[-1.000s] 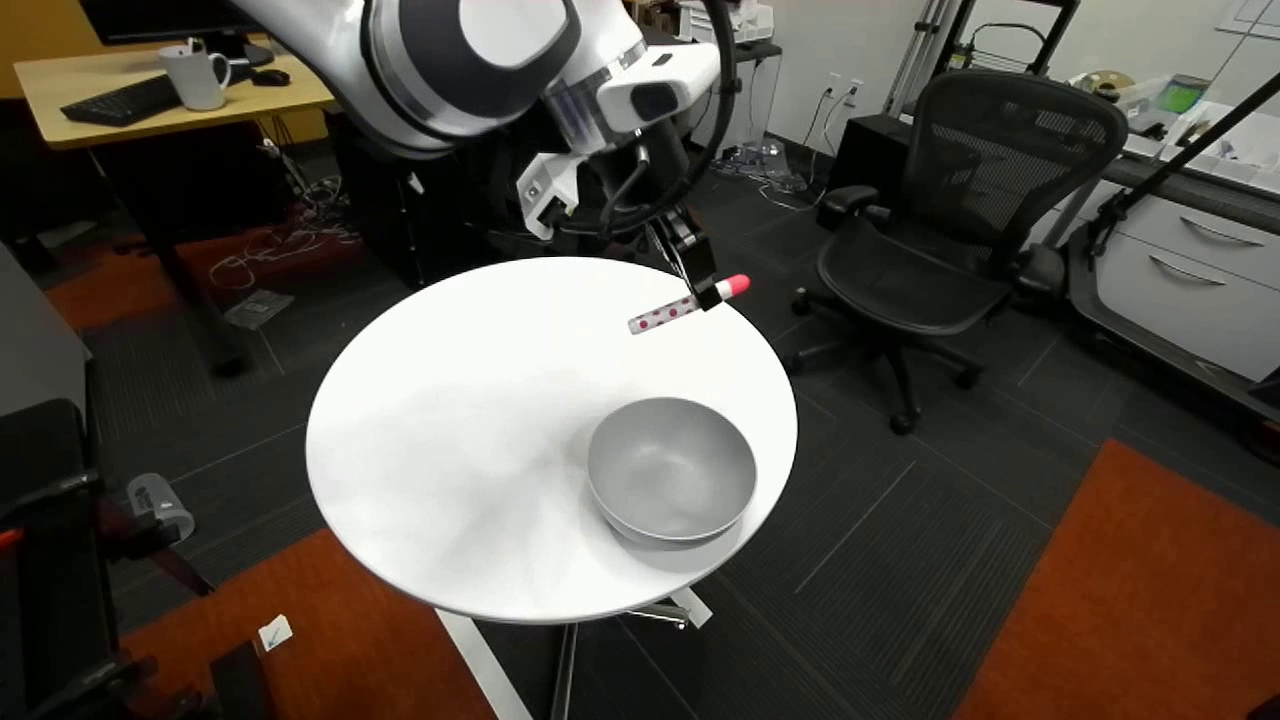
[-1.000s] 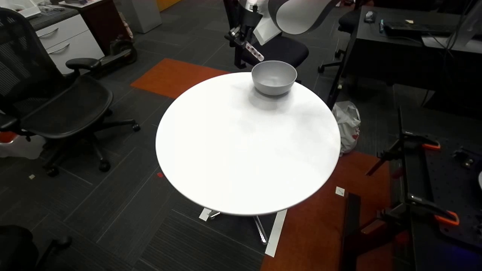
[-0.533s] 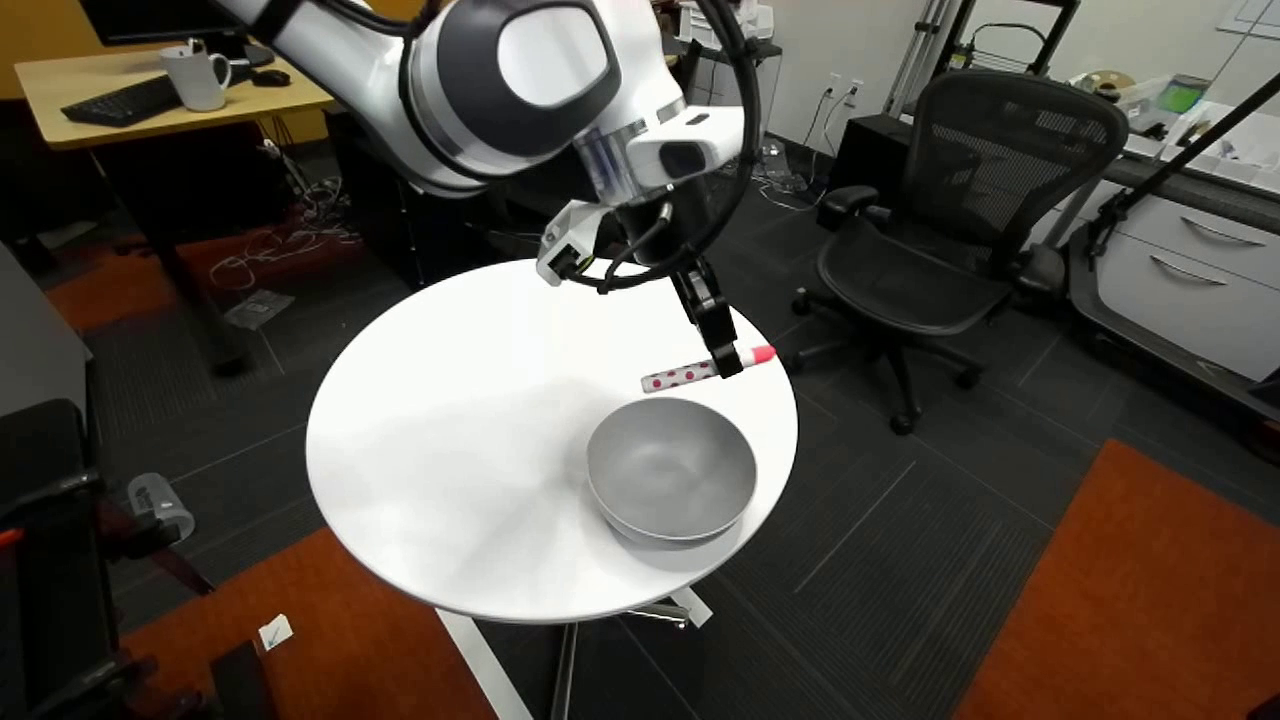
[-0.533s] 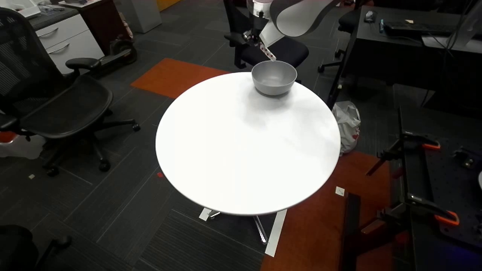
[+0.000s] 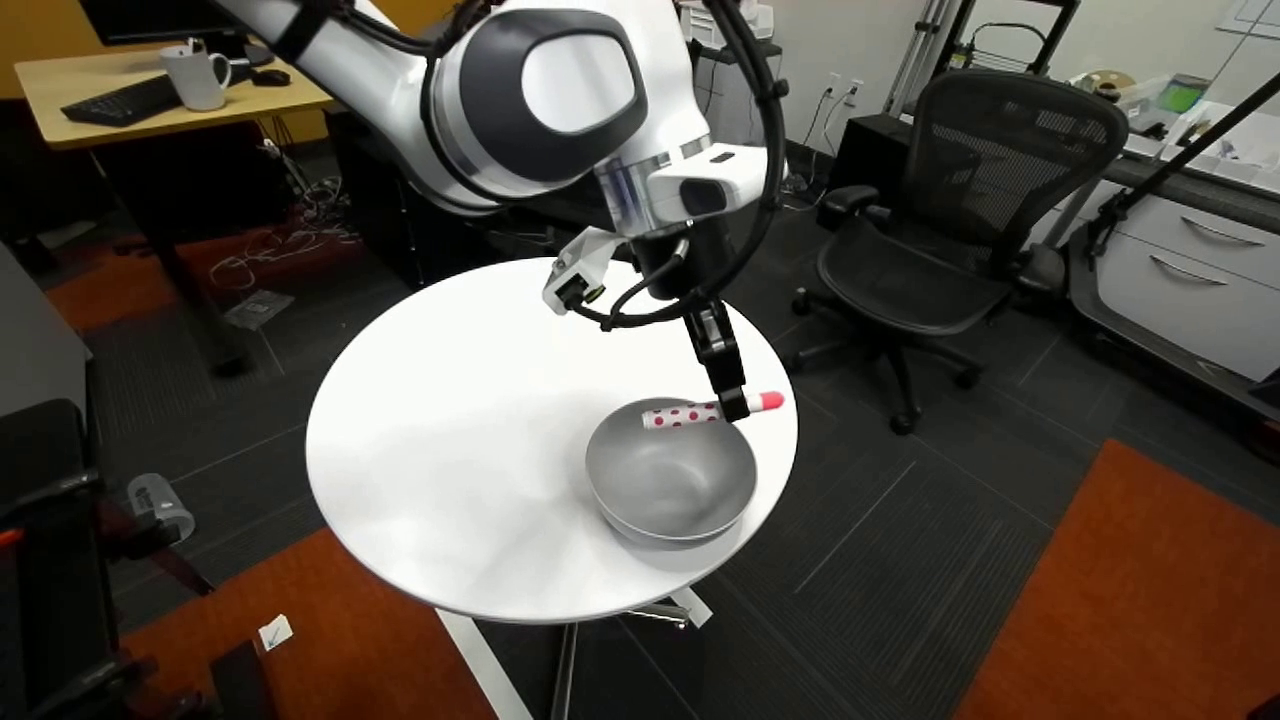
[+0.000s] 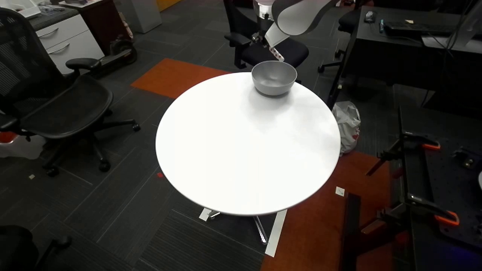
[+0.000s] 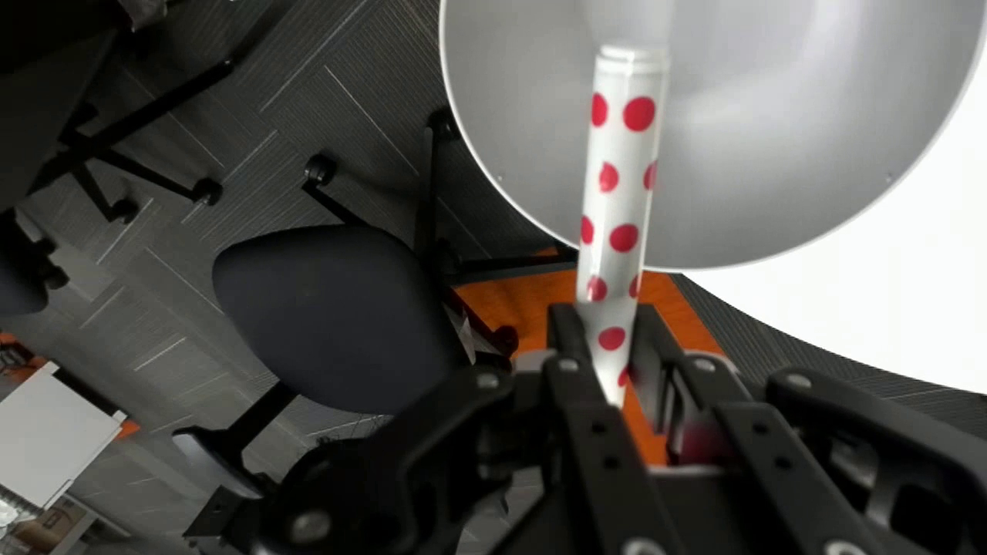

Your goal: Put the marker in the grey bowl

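The marker is white with red dots and has a pinkish-red end. My gripper is shut on it near that end. In the wrist view the fingers stand on both sides of the marker, and its dotted end points away over the bowl. The grey bowl stands upright near the table's edge. In an exterior view the marker overlaps the bowl's far rim, with the gripper at that rim. In an exterior view the marker is above the far rim of the bowl. The bowl's visible inside is bare.
The round white table carries the bowl close to its edge. A black office chair stands behind the bowl in an exterior view. Another mesh chair stands beside the table. A desk with a mug is farther back.
My gripper has moved toward the bowl with the marker in it, from over the table's far part to the bowl's far rim. The bowl has not moved.
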You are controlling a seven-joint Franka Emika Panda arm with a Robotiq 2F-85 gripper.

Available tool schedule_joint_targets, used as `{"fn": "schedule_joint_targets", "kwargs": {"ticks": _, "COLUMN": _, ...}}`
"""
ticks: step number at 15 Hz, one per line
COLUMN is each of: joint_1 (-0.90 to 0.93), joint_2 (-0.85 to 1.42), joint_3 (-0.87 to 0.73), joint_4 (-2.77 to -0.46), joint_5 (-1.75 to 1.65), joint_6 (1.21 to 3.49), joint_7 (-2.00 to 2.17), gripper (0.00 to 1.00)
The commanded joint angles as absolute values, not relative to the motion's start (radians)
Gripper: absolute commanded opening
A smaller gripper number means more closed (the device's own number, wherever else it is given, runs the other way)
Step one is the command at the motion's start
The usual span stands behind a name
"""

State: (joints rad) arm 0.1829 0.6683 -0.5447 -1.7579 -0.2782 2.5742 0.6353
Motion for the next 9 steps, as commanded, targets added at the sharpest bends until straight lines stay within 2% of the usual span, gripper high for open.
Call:
{"fn": "schedule_joint_targets", "kwargs": {"ticks": 1, "joint_1": 0.148, "joint_2": 0.663, "joint_3": -0.499, "joint_4": -1.727, "joint_5": -0.291, "joint_6": 2.515, "joint_7": 0.649, "gripper": 0.05}}
{"fn": "schedule_joint_targets", "kwargs": {"ticks": 3, "joint_1": 0.131, "joint_2": 0.657, "joint_3": -0.476, "joint_4": -1.727, "joint_5": -0.286, "joint_6": 2.508, "joint_7": 0.635, "gripper": 0.05}}
{"fn": "schedule_joint_targets", "kwargs": {"ticks": 4, "joint_1": 0.123, "joint_2": 0.656, "joint_3": -0.465, "joint_4": -1.726, "joint_5": -0.282, "joint_6": 2.502, "joint_7": 0.632, "gripper": 0.45}}
{"fn": "schedule_joint_targets", "kwargs": {"ticks": 5, "joint_1": 0.113, "joint_2": 0.653, "joint_3": -0.453, "joint_4": -1.727, "joint_5": -0.278, "joint_6": 2.496, "joint_7": 0.623, "gripper": 0.46}}
{"fn": "schedule_joint_targets", "kwargs": {"ticks": 6, "joint_1": 0.107, "joint_2": 0.652, "joint_3": -0.446, "joint_4": -1.726, "joint_5": -0.278, "joint_6": 2.490, "joint_7": 0.621, "gripper": 0.51}}
{"fn": "schedule_joint_targets", "kwargs": {"ticks": 9, "joint_1": 0.087, "joint_2": 0.650, "joint_3": -0.427, "joint_4": -1.722, "joint_5": -0.275, "joint_6": 2.480, "joint_7": 0.618, "gripper": 0.75}}
